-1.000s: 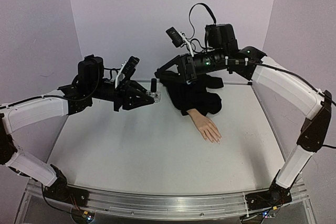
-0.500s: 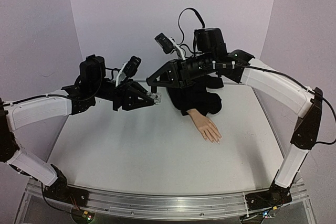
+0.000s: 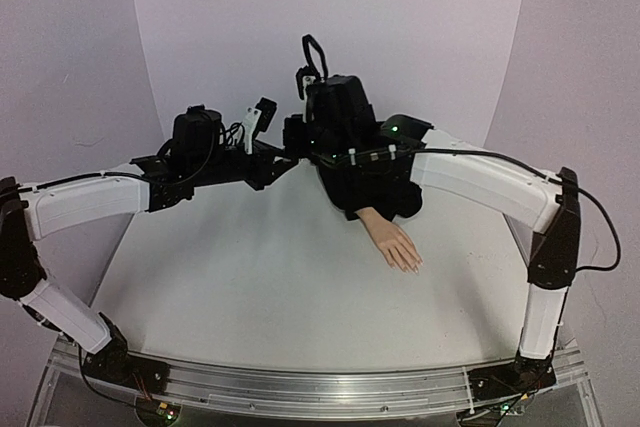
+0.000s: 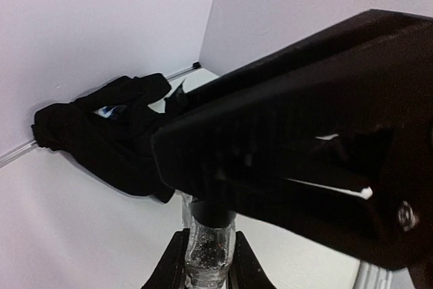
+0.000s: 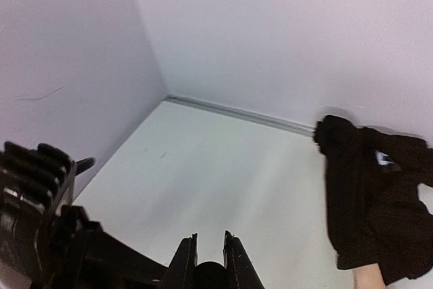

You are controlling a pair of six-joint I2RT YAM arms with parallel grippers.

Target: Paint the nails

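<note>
Tools are both clenched: your left tool [image 4: 206, 265] pinches the small clear bottle [image 4: 206, 252] by its body at the bottom centre of the left wrist view. Your right tool [image 5: 210, 254] is closed on the dark cap [image 5: 208, 274] at the bottom edge of its own view. Judge that bottle small, light, hard and slick. A sideways pull could slip it, so twist the cap squarely along its axis and hold the body upright.

Out from there, the mannequin hand [image 3: 395, 241] lies flat on the worktop [image 3: 250, 277], right of centre in the top view. Its fingers point toward the lower right, and its black sleeve [image 3: 375, 187] is bunched behind it. The nails [image 3: 410, 265] tip those fingers, too small to tell apart. They look stiff and glossy. The hand is probably light and loose, likely to shift under pressure, so touch it only with the brush, lightly, from above.
</note>
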